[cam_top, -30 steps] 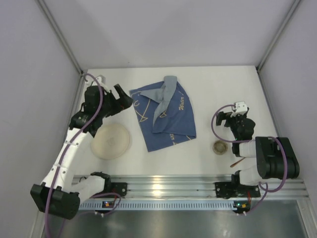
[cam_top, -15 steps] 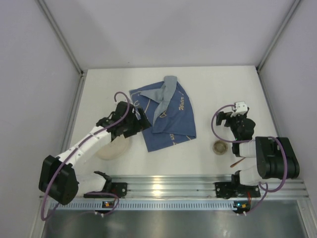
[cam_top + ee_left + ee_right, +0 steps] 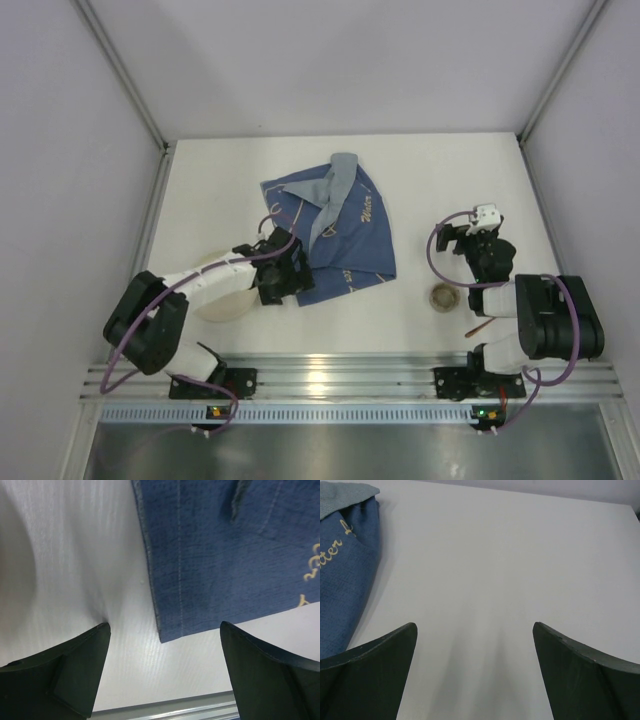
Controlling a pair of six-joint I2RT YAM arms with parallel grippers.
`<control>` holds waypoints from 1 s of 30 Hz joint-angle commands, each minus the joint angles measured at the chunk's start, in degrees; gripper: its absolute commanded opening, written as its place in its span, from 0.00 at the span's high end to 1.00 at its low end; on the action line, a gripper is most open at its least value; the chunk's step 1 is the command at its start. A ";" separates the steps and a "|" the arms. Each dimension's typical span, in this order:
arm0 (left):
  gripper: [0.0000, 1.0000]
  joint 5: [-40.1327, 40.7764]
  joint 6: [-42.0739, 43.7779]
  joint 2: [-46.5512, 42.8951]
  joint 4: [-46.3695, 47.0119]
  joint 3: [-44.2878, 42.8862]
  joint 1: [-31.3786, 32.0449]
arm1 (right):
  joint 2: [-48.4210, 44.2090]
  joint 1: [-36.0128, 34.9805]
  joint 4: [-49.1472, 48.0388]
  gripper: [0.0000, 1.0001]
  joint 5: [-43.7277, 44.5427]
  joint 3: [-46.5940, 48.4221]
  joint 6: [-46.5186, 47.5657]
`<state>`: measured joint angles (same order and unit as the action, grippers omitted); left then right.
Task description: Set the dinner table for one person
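Note:
The white dinner table (image 3: 440,170) holds a crumpled blue cloth (image 3: 335,235) with pale lettering in the middle. A cream plate (image 3: 222,300) lies at the near left, partly hidden under my left arm. My left gripper (image 3: 292,285) is open and empty, low over the cloth's near-left corner. In the left wrist view that cloth (image 3: 215,555) has its corner between the spread fingers of the gripper (image 3: 164,625). My right gripper (image 3: 470,235) is open and empty over bare table at the right, also seen in the right wrist view (image 3: 474,625).
A small round tan cup (image 3: 443,296) sits near the right arm, with a thin brown stick (image 3: 478,327) beside it at the near right. The ribbed aluminium rail (image 3: 330,375) runs along the near edge. Grey walls enclose the table on three sides.
My left arm has swung from the back left down across the plate to the cloth's near-left corner. The right arm has not moved.

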<state>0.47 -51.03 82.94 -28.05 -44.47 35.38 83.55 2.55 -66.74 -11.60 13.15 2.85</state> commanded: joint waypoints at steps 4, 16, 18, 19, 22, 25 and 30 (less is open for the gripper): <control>0.07 -2.40 -0.92 3.98 4.58 0.26 0.75 | -0.14 0.53 -2.87 0.00 -0.45 0.30 0.14; 0.83 -11.36 4.00 15.14 10.30 -3.25 0.84 | -4.80 -5.88 32.90 0.00 23.53 17.65 -2.22; 0.91 -11.72 4.00 15.24 10.56 -3.26 0.84 | 0.35 -5.97 57.18 0.00 25.22 34.81 -7.49; 0.94 -11.46 4.09 15.15 10.65 -3.26 0.84 | 2.74 -5.89 63.69 0.00 23.56 40.41 -9.16; 1.00 -11.19 4.35 14.45 9.86 -3.52 0.84 | 8.82 -7.54 75.43 0.00 6.29 54.33 -13.73; 1.00 -10.67 4.36 13.83 8.98 -3.26 0.83 | 6.37 -12.98 77.62 0.00 6.57 61.01 -14.63; 1.00 -8.82 3.66 10.41 8.27 -0.98 0.75 | 4.16 -31.02 81.07 0.00 17.06 65.71 -20.54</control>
<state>-11.94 -48.23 94.63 -15.42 -48.58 35.81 91.02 -21.80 7.09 4.75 78.17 -9.74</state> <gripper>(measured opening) 0.047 0.996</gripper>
